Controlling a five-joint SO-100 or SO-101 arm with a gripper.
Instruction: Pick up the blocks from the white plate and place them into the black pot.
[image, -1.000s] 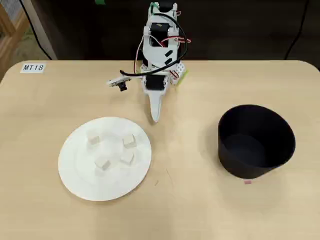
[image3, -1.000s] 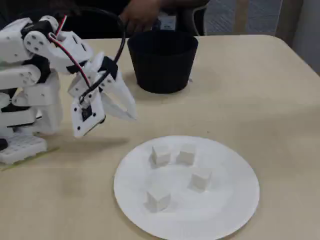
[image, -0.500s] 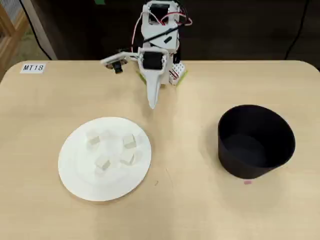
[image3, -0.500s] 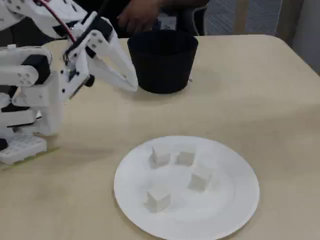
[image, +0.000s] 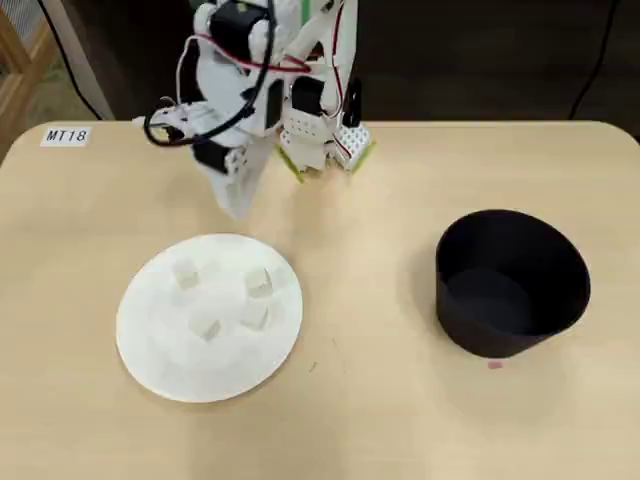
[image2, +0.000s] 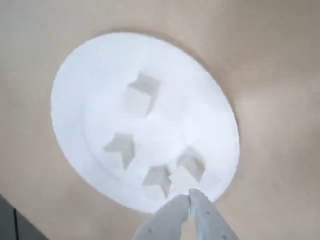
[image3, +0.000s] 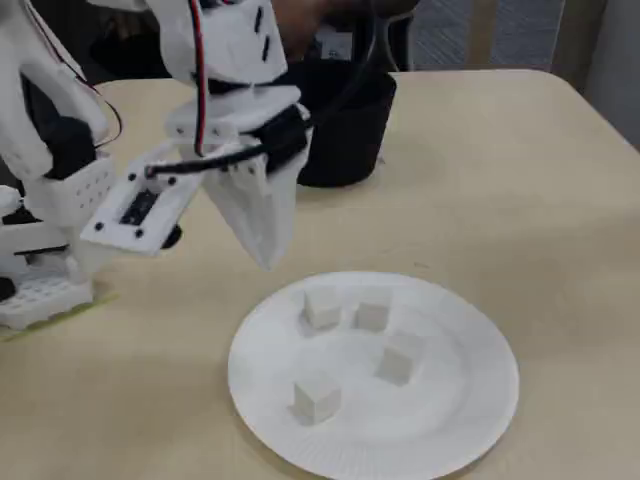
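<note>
Several small pale blocks lie on the white plate (image: 160, 350), among them one at the plate's far left (image: 185, 272) and one at its right (image: 258, 281). The wrist view shows the plate (image2: 90, 75) with the blocks (image2: 143, 90) spread over it. The fixed view shows the plate (image3: 450, 420) and blocks (image3: 322, 308) too. The black pot (image: 500, 325) stands apart to the right, looking empty, with a pink mark (image: 494, 365) at its base; it is behind the arm in the fixed view (image3: 345, 140). My gripper (image: 238, 205) (image2: 189, 197) (image3: 265, 255) is shut and empty, hovering over the plate's far rim.
The arm's base (image: 320, 140) is mounted at the table's far edge. A label reading MT18 (image: 66, 136) lies at the far left corner. The table's curved edges show at left and right in the overhead view.
</note>
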